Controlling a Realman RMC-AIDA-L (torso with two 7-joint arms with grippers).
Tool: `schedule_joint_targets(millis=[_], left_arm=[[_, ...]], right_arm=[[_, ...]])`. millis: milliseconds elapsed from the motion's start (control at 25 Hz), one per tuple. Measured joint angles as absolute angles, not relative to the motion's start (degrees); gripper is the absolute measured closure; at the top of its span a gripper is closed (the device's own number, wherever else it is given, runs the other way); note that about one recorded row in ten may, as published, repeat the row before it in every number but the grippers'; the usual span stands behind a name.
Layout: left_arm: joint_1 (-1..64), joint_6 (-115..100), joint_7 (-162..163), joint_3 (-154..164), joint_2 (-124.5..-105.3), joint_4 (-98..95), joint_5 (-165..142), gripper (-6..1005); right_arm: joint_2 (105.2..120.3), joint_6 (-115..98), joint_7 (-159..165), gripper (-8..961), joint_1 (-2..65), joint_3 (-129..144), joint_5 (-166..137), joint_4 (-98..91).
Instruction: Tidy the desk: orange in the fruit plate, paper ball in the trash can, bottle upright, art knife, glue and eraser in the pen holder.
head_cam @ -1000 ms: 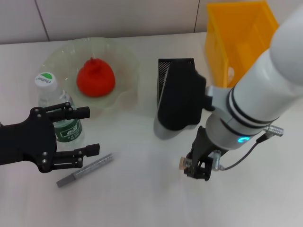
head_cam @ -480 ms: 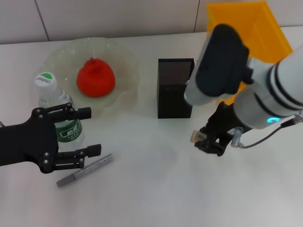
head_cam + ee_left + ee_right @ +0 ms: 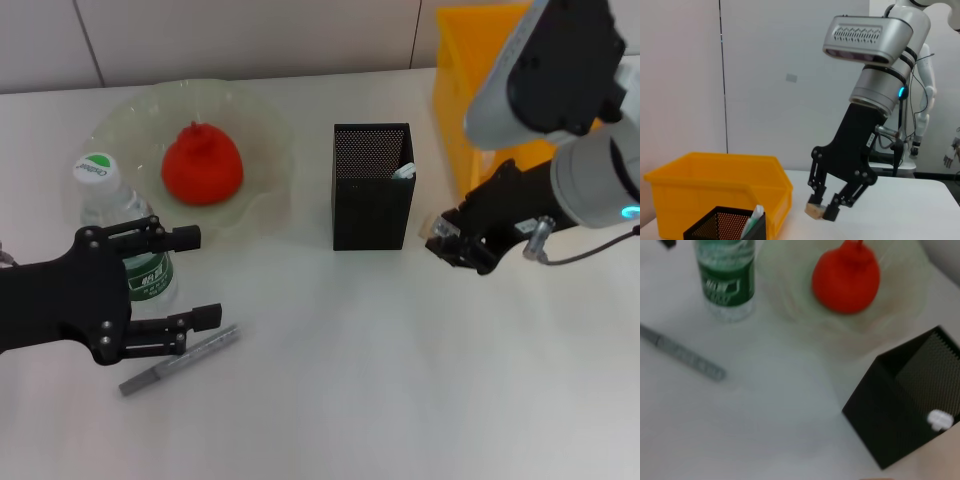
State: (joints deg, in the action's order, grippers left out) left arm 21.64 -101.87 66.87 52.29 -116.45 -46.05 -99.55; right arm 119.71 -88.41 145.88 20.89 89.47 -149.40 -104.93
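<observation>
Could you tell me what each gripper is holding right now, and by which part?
The right gripper pinches the tiny beige rectangular eraser across its sides; the left gripper is open and holds nothing.

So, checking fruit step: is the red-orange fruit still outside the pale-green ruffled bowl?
No, the red-orange fruit sits inside the pale-green ruffled bowl.

The head view looks steeply down on the whole desk. The left wrist view looks level and low across it at the right gripper (image 3: 822, 209) and trash can (image 3: 705, 182). The right wrist view looks down closely. All share the pen holder (image 3: 372, 186).
</observation>
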Motion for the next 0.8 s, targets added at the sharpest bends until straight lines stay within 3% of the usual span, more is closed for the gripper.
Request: schedule_joint_targets(millis=[800], left_arm=[[21.9, -101.6, 66.2, 52.3, -117.32, -45.7, -99.3, 223]], right_arm=[[119.34, -77.6, 130.2, 622, 16.8, 71.6, -121.4, -97.2]])
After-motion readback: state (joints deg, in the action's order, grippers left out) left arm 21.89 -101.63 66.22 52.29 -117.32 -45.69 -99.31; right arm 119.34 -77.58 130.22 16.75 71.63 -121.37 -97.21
